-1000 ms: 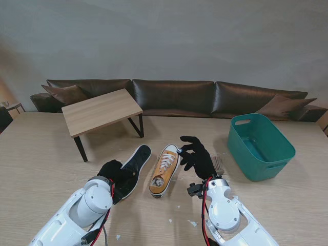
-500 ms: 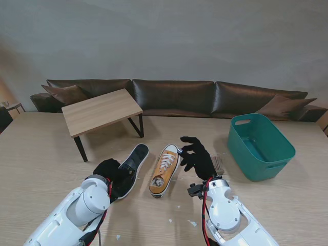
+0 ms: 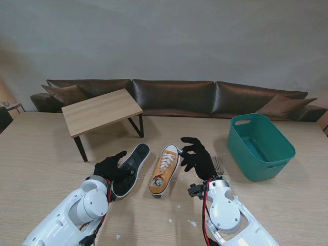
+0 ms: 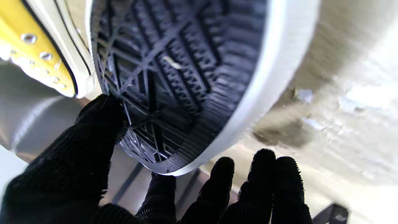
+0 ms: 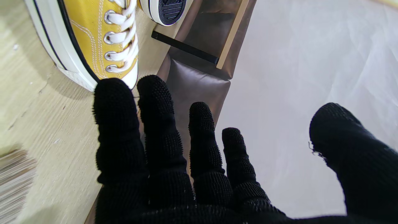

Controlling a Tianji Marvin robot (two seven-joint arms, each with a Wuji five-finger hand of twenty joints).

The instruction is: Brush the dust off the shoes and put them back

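The green bin (image 3: 260, 145) stands on the table (image 3: 41, 154) to the right; what shows of its inside holds nothing. Two yellow canvas shoes lie mid-table. The right shoe (image 3: 164, 169) sits upright, white laces and white rubber edge showing, toe pointing away from me. The left shoe (image 3: 130, 169) is tipped so its dark tread faces up; the left wrist view shows a black patterned sole with a white rim. The left hand (image 3: 109, 167) is at that shoe's heel end, thumb (image 4: 102, 115) pressed on the sole and the other fingers (image 4: 222, 174) close together past the rim; whether they grip it I cannot tell. The right hand (image 3: 197, 158) hovers just right of the upright shoe's toe, fingers spread and slightly curled, holding nothing. A clear brush (image 3: 219, 163) lies just beside that hand.
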